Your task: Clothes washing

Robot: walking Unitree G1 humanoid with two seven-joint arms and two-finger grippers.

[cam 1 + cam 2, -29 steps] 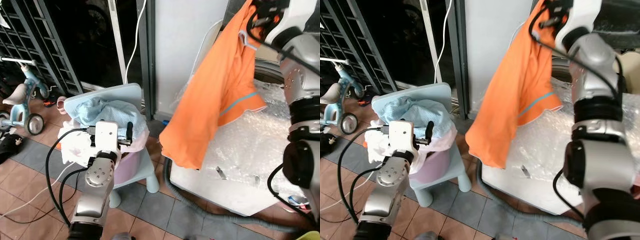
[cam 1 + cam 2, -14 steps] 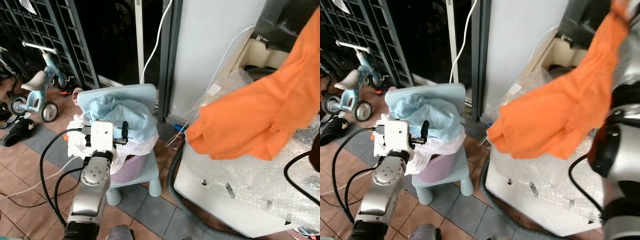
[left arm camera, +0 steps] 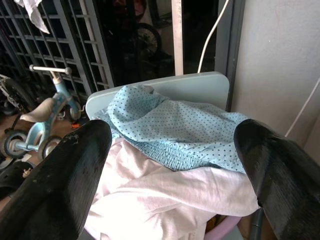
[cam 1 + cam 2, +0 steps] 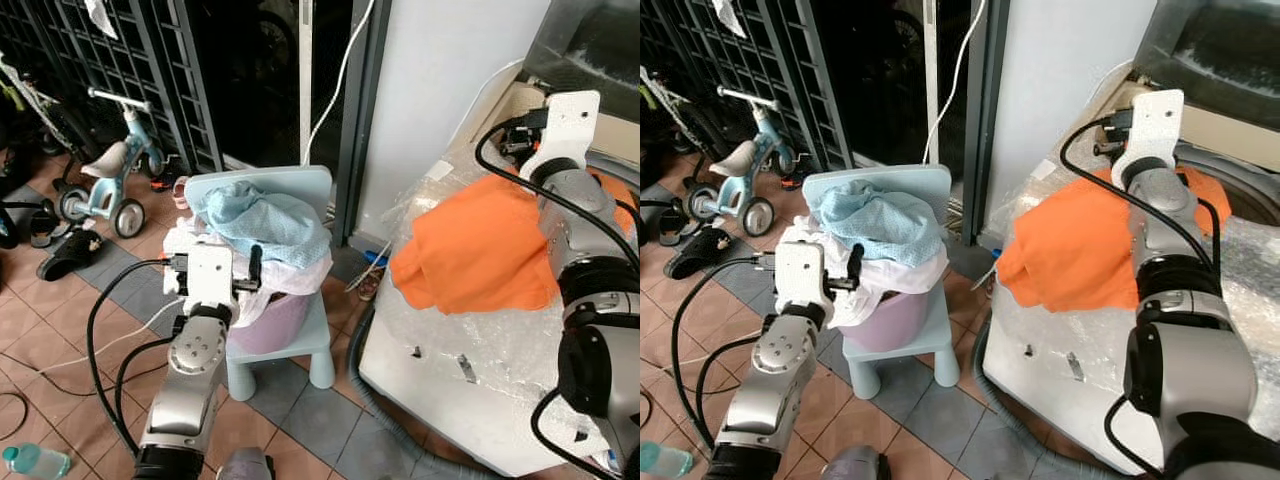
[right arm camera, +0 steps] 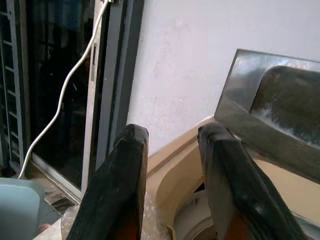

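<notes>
An orange shirt (image 4: 480,255) lies spread on the bubble-wrapped top of the washing machine (image 4: 470,375), one edge reaching the drum opening (image 4: 1250,200). My right gripper (image 5: 175,165) is raised above the shirt's far side, pointing at the wall. It is open, its fingers (image 5: 127,175) a little apart with no cloth between them. My left gripper (image 3: 170,145) stands open in front of a lilac basket (image 4: 275,320) on a pale blue child's chair (image 4: 300,185). The basket is heaped with a blue dotted cloth (image 4: 262,215) and white cloths (image 3: 165,200).
A grey hose (image 4: 390,440) curls on the tiled floor by the machine's base. A blue tricycle (image 4: 105,190), sandals (image 4: 65,255) and a black gate (image 4: 100,70) are to the left. A white cable (image 4: 335,85) hangs down the door frame. A bottle (image 4: 30,460) lies near my feet.
The orange shirt, held high by my right gripper a second ago, has come down and now lies on the machine top, free of the fingers. The head view has shifted.
</notes>
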